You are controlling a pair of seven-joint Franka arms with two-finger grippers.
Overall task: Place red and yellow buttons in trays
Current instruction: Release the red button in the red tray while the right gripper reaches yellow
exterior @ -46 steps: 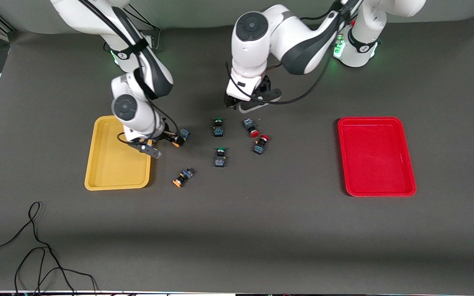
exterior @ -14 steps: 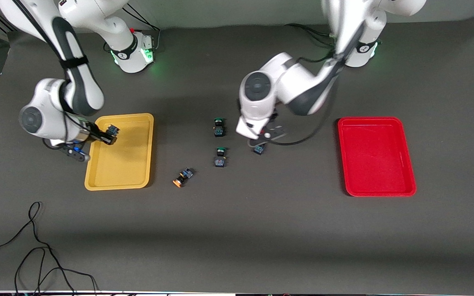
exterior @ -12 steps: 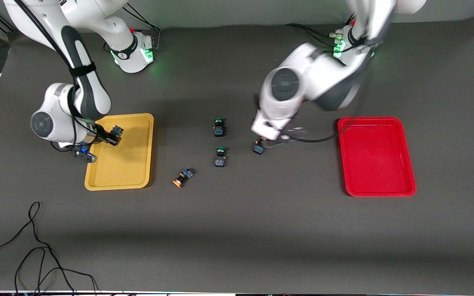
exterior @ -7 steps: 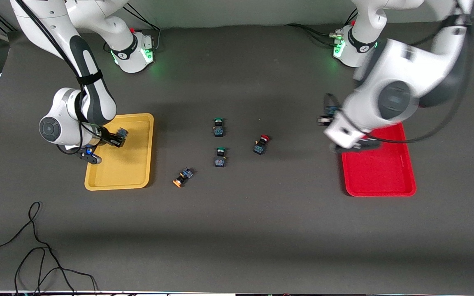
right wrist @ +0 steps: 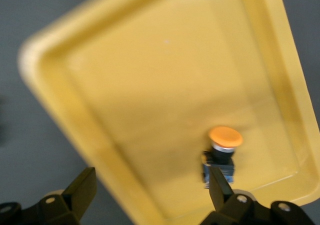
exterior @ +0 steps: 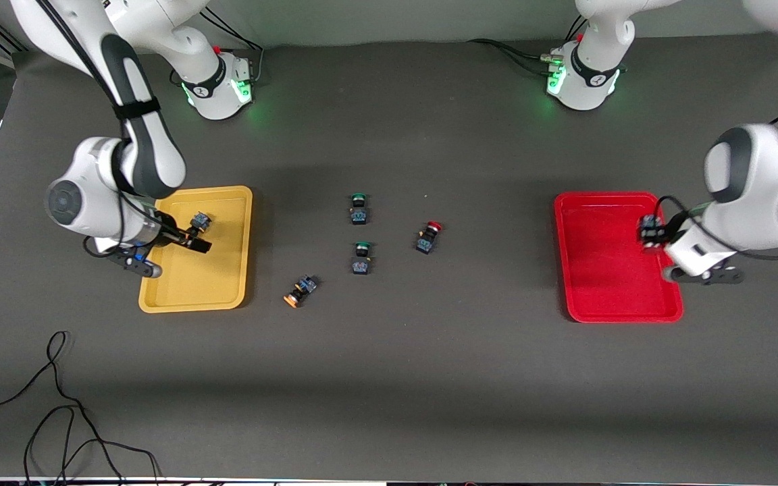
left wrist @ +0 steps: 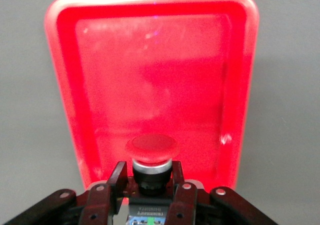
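My right gripper point(exterior: 169, 256) is open low over the yellow tray point(exterior: 227, 277). A yellow-capped button point(exterior: 200, 221) lies free in that tray, close beside one finger; it shows in the right wrist view point(right wrist: 222, 152) on the yellow tray point(right wrist: 165, 85), by my right gripper point(right wrist: 150, 190). My left gripper point(exterior: 651, 233) is shut on a red-capped button point(left wrist: 151, 152) and holds it over the red tray point(exterior: 602, 277), near the rim. The red tray point(left wrist: 150, 75) fills the left wrist view beneath my left gripper point(left wrist: 150, 177). Another red button point(exterior: 427, 236) and another yellow button point(exterior: 299, 291) lie on the table between the trays.
Two green-capped buttons point(exterior: 358, 208) point(exterior: 360, 258) lie mid-table between the trays. A black cable point(exterior: 58, 405) loops on the mat near the front camera at the right arm's end.
My left gripper carried a red button from mid-table to over the red tray. My right gripper opened and let its yellow button go into the yellow tray.
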